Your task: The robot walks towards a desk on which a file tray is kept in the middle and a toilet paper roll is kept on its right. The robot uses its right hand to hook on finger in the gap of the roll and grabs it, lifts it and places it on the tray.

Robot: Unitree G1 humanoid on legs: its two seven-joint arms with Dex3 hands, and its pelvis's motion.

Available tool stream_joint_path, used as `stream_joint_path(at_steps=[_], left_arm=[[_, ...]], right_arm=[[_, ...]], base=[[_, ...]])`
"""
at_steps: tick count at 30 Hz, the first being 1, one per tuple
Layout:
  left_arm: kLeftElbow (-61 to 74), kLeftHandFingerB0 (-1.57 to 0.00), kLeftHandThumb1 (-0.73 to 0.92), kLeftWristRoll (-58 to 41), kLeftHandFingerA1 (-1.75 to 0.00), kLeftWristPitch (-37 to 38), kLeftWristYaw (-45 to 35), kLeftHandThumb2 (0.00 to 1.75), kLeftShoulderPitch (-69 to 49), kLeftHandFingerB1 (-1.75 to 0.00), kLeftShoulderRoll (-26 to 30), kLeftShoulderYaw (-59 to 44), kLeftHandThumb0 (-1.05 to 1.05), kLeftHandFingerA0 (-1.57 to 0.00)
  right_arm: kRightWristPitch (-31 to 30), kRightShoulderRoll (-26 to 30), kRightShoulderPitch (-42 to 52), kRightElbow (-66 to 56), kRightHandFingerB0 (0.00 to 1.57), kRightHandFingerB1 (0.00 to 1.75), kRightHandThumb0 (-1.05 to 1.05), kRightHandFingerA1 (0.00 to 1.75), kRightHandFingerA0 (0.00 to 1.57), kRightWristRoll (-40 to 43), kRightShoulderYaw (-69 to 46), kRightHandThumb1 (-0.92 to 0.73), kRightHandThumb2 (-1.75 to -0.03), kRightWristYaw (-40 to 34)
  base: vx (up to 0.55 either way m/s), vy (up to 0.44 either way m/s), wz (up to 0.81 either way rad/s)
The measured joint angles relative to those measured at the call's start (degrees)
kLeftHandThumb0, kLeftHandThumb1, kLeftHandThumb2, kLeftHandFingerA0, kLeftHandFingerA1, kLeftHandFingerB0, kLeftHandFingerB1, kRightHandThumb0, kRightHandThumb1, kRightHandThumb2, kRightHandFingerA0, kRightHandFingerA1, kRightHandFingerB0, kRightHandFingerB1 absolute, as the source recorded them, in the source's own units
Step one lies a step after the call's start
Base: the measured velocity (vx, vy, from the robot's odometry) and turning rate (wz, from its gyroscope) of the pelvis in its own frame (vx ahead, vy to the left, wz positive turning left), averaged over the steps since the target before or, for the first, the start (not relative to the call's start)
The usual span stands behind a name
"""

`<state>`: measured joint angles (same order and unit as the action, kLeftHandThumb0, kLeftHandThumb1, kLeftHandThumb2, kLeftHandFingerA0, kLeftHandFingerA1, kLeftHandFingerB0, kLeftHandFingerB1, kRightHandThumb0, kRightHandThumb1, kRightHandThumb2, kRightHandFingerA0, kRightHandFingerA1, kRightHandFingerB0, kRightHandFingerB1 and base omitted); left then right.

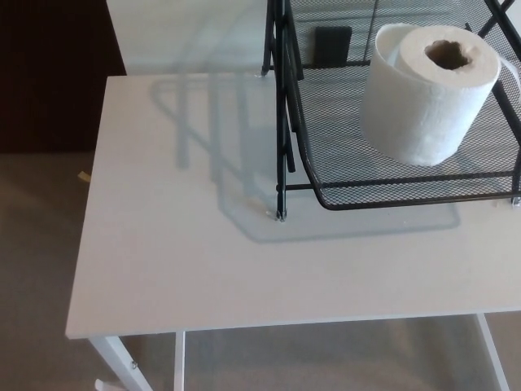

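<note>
A white toilet paper roll (429,91) stands upright in the black wire-mesh file tray (391,194), its cardboard hole facing up. A loose strip of paper trails off its right side. The tray sits at the upper right of the white desk (187,244) and runs out of the picture at the top and right. Neither of my hands shows in the head view.
A small black rectangular object (331,45) shows behind the tray's mesh at the back. The desk's left and front edges drop to grey carpet (37,261). A dark wall panel (53,73) fills the upper left. White desk legs (122,362) show below the front edge.
</note>
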<state>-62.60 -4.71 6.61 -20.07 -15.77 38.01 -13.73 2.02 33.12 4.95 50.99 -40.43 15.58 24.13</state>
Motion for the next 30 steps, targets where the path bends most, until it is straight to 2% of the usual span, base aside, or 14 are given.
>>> stream_joint_path(at_steps=[1, 2, 3, 5, 7, 8, 9, 16, 17, 20, 21, 22, 24, 30], left_arm=[[0.04, -0.11, 0.92, -0.06, -0.47, -0.01, -0.02, 0.72, 0.27, -0.29, 0.0, -0.17, -0.71, -0.24], [0.17, -0.05, 0.8, -0.13, -0.55, -0.01, -0.04, 1.1, 0.56, -0.4, -0.01, -0.42, -0.69, -0.22], [0.77, -0.07, 0.92, -0.26, -0.48, -0.01, -0.07, 0.78, 0.71, -0.29, 0.03, -0.83, -0.69, -0.23], [2.05, -0.07, 0.92, -0.44, -0.48, -0.01, -0.21, 0.76, 0.77, -0.29, 0.16, -1.34, -0.73, -0.22], [2.15, -0.1, 0.92, -0.48, -0.49, -0.01, -0.36, 0.76, 1.54, -0.33, 0.49, -1.48, -0.72, -0.23], [2.15, -0.11, 0.92, -0.48, -0.49, -0.01, -0.4, 0.77, 1.89, -0.35, 0.59, -1.51, -0.73, -0.23], [2.15, -0.11, 0.92, -0.48, -0.51, -0.01, -0.42, 0.79, 2.05, -0.36, 0.62, -1.52, -0.72, -0.24], [3.68, -0.06, 0.8, -0.58, -0.55, -0.01, -0.86, 1.07, 3.05, -0.41, 0.68, -1.75, -0.69, -0.19], [3.83, -0.07, 0.92, -0.59, -0.52, -0.01, -0.91, 0.77, 3.07, -0.3, 0.68, -1.75, -0.7, -0.22], [3.91, -0.08, 0.92, -0.61, -0.49, -0.01, -1.06, 0.76, 3.16, -0.3, 0.67, -1.76, -0.69, -0.24], [3.7, -0.07, 0.83, -0.6, -0.53, -0.01, -1.08, 1.06, 3.22, -0.4, 0.67, -1.76, -0.7, -0.2], [3.28, -0.1, 0.92, -0.59, -0.47, -0.01, -1.07, 0.78, 3.34, -0.31, 0.67, -1.75, -0.69, -0.25], [2.34, -0.1, 0.92, -0.59, -0.48, -0.01, -1.07, 0.8, 3.63, -0.33, 0.67, -1.75, -0.69, -0.27], [-1.35, -0.09, 0.92, -0.64, -0.45, 0.0, -1.02, 0.81, 3.8, -0.32, 0.9, -2.78, -0.69, -0.23]], right_arm=[[0.0, 0.38, -0.26, 0.19, 0.15, 0.4, -0.94, 0.62, 0.35, -0.59, 1.1, -0.75, -0.63, -0.29], [0.1, 0.23, -0.46, 1.07, 0.09, 0.42, -0.75, 0.52, 0.29, -0.23, 0.27, -0.54, -0.89, -1.12], [0.53, 0.14, -0.54, 1.82, 0.12, 0.41, -0.76, 0.48, 0.23, 0.62, -1.65, -0.53, -0.87, -2.25], [1.0, -0.02, -0.55, 1.98, 0.13, 0.45, -0.74, 0.52, 0.03, 2.03, -5.14, -0.48, -0.84, -3.95], [1.6, -0.2, -1.05, 2.81, 0.21, 0.35, -0.68, 0.52, 0.1, 3.56, -8.39, -0.6, -0.58, -5.09], [1.78, -0.25, -1.26, 3.14, 0.14, 0.46, -0.71, 0.56, 0.08, 4.27, -9.74, -0.46, -0.81, -5.47], [1.85, -0.27, -1.31, 3.24, 0.21, 0.39, -0.68, 0.6, 0.36, 4.59, -10.33, -0.57, -0.57, -5.6], [2.57, -1.84, -1.82, 3.29, 0.17, 0.49, -0.64, 0.59, 0.07, 10.64, -21.75, -0.41, -0.77, -6.26], [2.56, -2.02, -1.96, 3.29, 0.19, 0.5, -0.63, 0.62, 0.11, 11.37, -23.01, -0.4, -0.77, -6.26], [2.54, -2.65, -2.75, 3.46, 0.19, 0.51, -0.67, 0.61, 0.05, 13.72, -27.23, -0.42, -0.79, -6.28], [2.51, -2.88, -2.97, 3.54, 0.23, 0.44, -0.68, 0.67, 0.12, 14.41, -28.37, -0.56, -0.57, -6.29], [2.45, -3.15, -3.2, 3.64, 0.2, 0.51, -0.67, 0.64, 0.22, 15.19, -29.63, -0.44, -0.82, -6.31], [2.24, -3.56, -3.48, 3.84, 0.22, 0.51, -0.77, 0.68, 0.35, 16.46, -31.23, -0.47, -0.85, -6.33], [0.75, -4.71, -4.61, 5.83, 0.26, 0.45, -0.68, 0.7, 0.31, 21.3, -35.03, -0.56, -0.57, -6.65]], base=[[0.0, 0.0, 0.0], [0.0, 0.0, 0.0], [0.0, 0.0, 0.0], [0.0, 0.0, 0.0], [0.0, 0.0, 0.0], [0.0, 0.0, 0.0], [0.0, 0.0, 0.0], [0.0, 0.0, 0.0], [0.0, 0.0, 0.0], [0.0, 0.0, 0.0], [0.0, 0.0, 0.0], [0.0, 0.0, 0.0], [0.0, 0.0, 0.0], [0.0, 0.0, 0.0]])
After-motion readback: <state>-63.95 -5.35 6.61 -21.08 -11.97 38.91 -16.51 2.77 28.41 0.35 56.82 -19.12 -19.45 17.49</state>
